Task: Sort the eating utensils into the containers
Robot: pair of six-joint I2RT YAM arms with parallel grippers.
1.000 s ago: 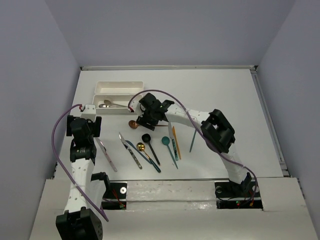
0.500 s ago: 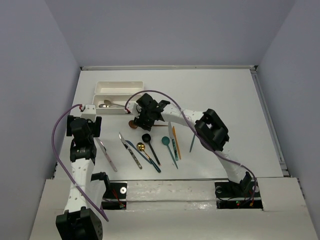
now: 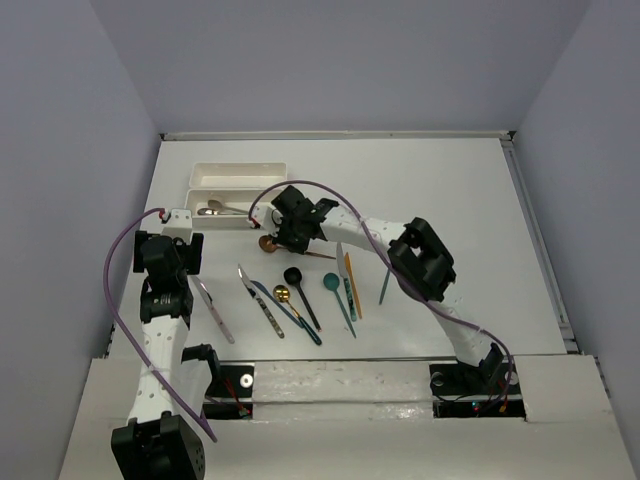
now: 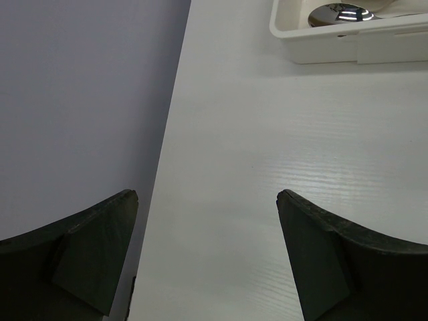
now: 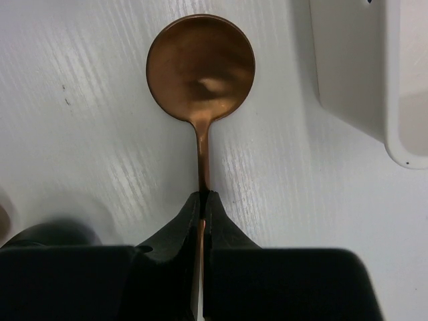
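Copper spoon (image 5: 200, 67), round glossy bowl, thin handle, frame centre; right gripper (image 5: 202, 199) clenched on handle. Left gripper (image 4: 205, 200) jaws spread wide, holding nothing, above grained white table (image 4: 267, 167)

Bright even light, soft shadows, glare on the silver spoon (image 4: 341, 13).

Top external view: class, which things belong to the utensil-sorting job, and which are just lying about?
Job: copper spoon, pinched by the right fingers; silver spoon in the near tray; far tray; black spoon; gold spoon; teal spoon; orange knife.
Lying about: only the arms' purple cables.
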